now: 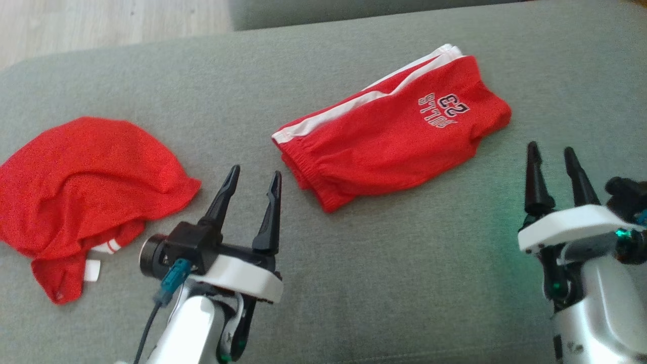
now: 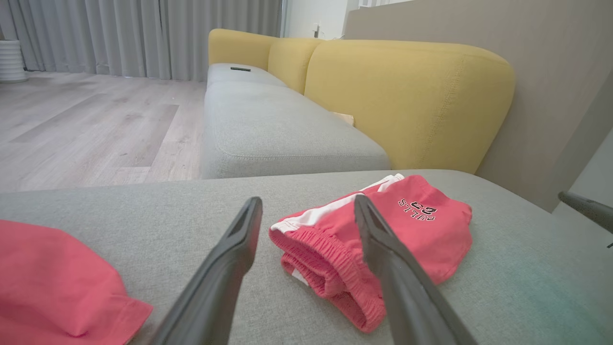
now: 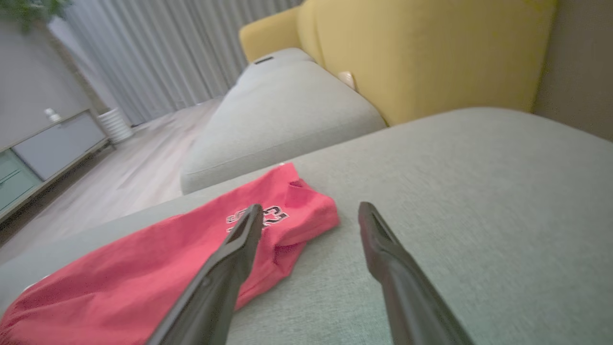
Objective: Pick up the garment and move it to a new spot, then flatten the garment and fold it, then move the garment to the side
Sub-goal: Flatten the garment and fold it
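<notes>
l gripper point(image 1: 256, 172) & r gripper point(image 1: 550, 148) both wide open, empty. folded shorts point(image 1: 394, 136) at 1 o'clock on grey cushion point(image 1: 404, 278) – prob. the move-aside step: pinch waistband end & hem end thru all layers, lift level so fold holds – avoid crumpled top point(image 1: 81, 177) at 9 o'clock

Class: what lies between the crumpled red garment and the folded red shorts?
Bare grey cushion, plus the open left hand pointing into that gap; the head view shows it.
</notes>
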You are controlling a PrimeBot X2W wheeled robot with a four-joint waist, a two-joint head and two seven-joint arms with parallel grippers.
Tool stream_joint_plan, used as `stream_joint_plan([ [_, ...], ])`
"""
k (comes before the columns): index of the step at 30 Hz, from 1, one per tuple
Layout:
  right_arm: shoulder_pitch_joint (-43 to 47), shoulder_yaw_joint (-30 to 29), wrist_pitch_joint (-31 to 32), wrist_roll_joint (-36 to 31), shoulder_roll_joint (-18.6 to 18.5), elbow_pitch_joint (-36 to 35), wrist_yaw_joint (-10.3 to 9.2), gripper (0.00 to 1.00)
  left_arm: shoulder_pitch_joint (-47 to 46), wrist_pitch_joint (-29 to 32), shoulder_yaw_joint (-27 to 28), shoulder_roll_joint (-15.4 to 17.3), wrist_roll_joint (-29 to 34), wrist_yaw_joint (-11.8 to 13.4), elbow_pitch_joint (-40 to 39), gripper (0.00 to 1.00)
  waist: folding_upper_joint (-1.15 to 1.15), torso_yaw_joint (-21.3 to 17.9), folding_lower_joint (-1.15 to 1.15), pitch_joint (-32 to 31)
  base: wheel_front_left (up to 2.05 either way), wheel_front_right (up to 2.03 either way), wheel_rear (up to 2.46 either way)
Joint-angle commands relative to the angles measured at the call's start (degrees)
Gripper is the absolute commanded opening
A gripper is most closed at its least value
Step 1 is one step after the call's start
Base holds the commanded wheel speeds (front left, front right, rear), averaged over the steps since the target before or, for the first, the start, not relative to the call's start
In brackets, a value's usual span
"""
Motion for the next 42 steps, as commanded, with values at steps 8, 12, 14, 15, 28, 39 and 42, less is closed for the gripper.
stream_joint_plan([
  [8, -10.6, -2.3, 6.7, 14.8, 0.0, 10.2, 0.39, 1.0, -4.6, -0.3, -0.5, 0.4, 0.6, 0.5, -1.2, 1.0, 0.0, 4.0, 0.0, 4.0, 0.0, 0.0, 0.0],
  [12, -15.2, -4.9, 9.0, 19.2, 0.0, 16.9, 0.39, 1.0, -6.2, -0.3, -1.1, 0.4, 0.5, 0.8, -1.0, 1.0, 0.0, 6.2, 0.0, 5.4, 0.0, 0.0, 0.0],
  [14, -17.3, -6.6, 9.6, 19.4, 0.0, 20.0, 0.39, 1.0, -6.8, -0.3, -1.4, 0.4, 0.2, 0.9, -1.2, 1.0, 0.0, 7.2, 0.0, 6.0, 0.0, 0.0, 0.0],
  [15, -18.3, -7.5, 10.1, 19.4, 0.0, 21.6, 0.39, 1.0, -7.0, -0.3, -1.6, 0.4, 0.1, 1.0, -1.3, 1.0, 0.0, 7.6, 0.0, 6.3, 0.0, 0.0, 0.0],
  [28, -28.2, -15.1, 13.5, 12.2, -0.8, 33.6, 0.39, 1.0, -8.6, -0.3, -4.1, 0.4, -1.2, 2.2, -2.3, 1.0, 0.0, 12.1, 0.0, 9.0, 0.0, 0.0, 0.0],
  [39, -32.3, -18.8, 9.4, 6.7, -2.3, 39.3, 0.39, 0.0, -9.3, -0.3, -4.8, 0.4, -1.7, 2.9, -2.1, 1.0, 0.0, 12.2, 0.0, 9.2, 0.0, 0.0, 0.0],
  [42, -32.3, -19.1, 7.9, 6.1, -2.3, 39.7, 0.39, 0.0, -9.2, -0.3, -4.6, 0.4, -1.7, 2.8, -1.9, 1.0, 0.0, 11.5, 0.0, 8.4, 0.0, 0.0, 0.0],
])
